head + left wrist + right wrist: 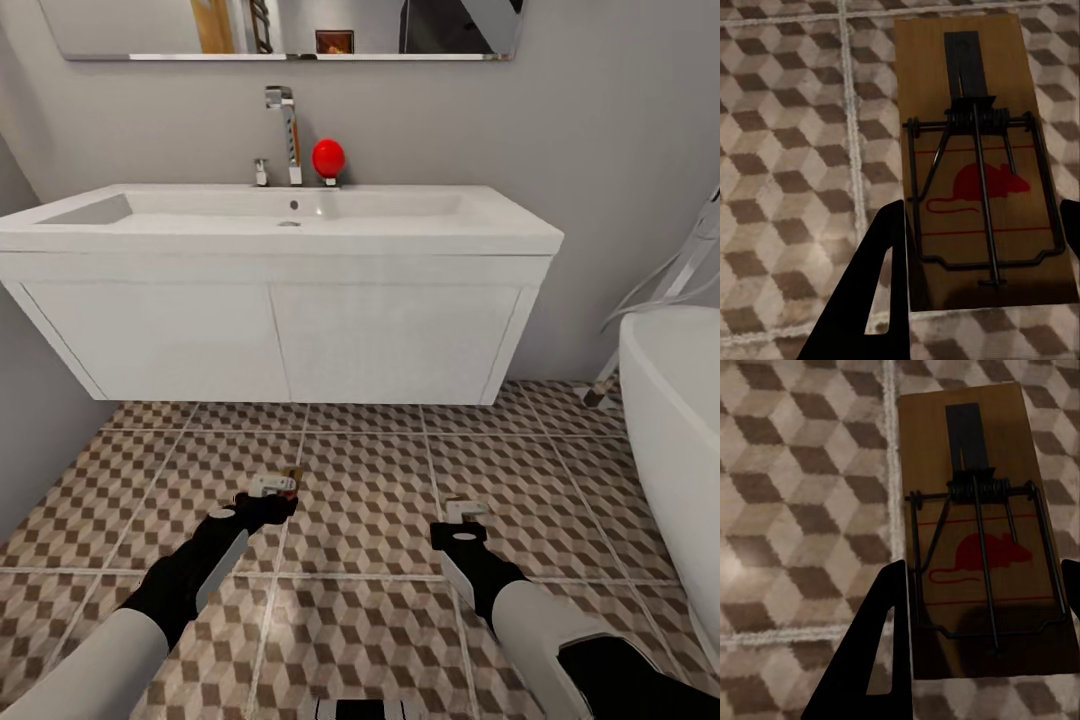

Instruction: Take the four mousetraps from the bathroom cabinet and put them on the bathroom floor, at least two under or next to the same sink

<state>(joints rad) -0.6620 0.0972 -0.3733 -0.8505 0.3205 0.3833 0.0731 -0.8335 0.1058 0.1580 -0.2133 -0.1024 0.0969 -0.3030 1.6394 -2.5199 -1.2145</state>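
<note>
Left gripper [278, 492] and right gripper [466, 515] each clamp a mousetrap [979, 161] [979, 532] above the cube-patterned bathroom floor [370, 500], before the sink [290, 215].

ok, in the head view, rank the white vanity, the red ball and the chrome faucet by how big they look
1. White panelled vanity, by far the largest.
2. Tall chrome faucet.
3. Round red ball, shorter than the faucet though wider.

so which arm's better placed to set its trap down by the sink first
Left, marginally. Both grippers hold a mousetrap over the floor, but the left gripper is slightly farther forward toward the sink than the right gripper.
</note>
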